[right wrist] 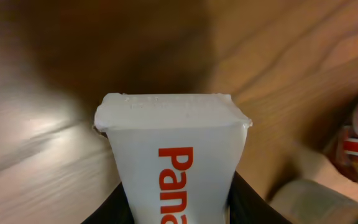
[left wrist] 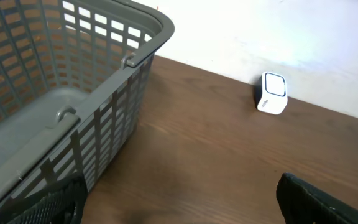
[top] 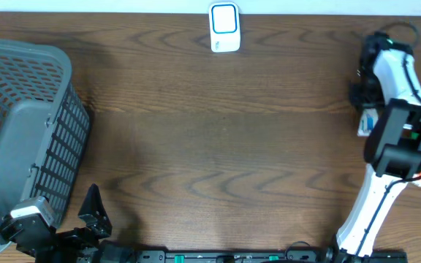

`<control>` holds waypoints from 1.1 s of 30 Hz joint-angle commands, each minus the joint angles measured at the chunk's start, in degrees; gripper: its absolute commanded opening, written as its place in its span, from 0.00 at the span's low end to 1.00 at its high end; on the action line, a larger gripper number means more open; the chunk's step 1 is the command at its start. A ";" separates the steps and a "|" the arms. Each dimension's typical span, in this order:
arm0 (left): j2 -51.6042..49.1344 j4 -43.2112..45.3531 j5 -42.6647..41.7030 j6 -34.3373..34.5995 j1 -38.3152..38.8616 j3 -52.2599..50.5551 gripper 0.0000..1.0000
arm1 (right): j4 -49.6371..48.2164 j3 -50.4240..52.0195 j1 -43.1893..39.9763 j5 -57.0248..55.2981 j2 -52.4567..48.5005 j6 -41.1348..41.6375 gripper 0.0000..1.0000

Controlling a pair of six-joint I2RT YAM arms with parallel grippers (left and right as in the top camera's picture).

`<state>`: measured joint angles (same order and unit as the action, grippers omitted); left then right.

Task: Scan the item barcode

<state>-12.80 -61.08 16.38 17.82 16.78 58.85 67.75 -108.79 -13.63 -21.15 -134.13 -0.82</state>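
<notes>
Overhead, grey basket at left; right claw gripping white box

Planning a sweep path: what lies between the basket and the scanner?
Nothing. The table between the basket and the scanner is bare wood, as both the overhead and left wrist views show.

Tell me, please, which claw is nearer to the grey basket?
Left. The left claw is open, just beside the basket wall. The right claw is far across the table, at its right edge, shut on a white box.
</notes>
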 commanded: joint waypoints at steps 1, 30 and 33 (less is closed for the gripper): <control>0.00 0.22 -0.28 0.07 0.02 0.17 0.97 | -1.51 2.89 -4.79 0.85 -0.07 1.20 0.15; 0.00 0.22 -0.28 0.07 0.02 0.17 0.97 | -5.11 -1.92 13.38 44.59 39.76 15.56 0.99; 0.00 0.22 -0.28 0.07 0.02 0.17 0.97 | -6.49 -1.92 18.36 40.79 42.49 14.95 0.99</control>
<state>-12.80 -61.08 16.40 17.82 16.78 58.85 62.04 -110.21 1.78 22.61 -93.95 12.49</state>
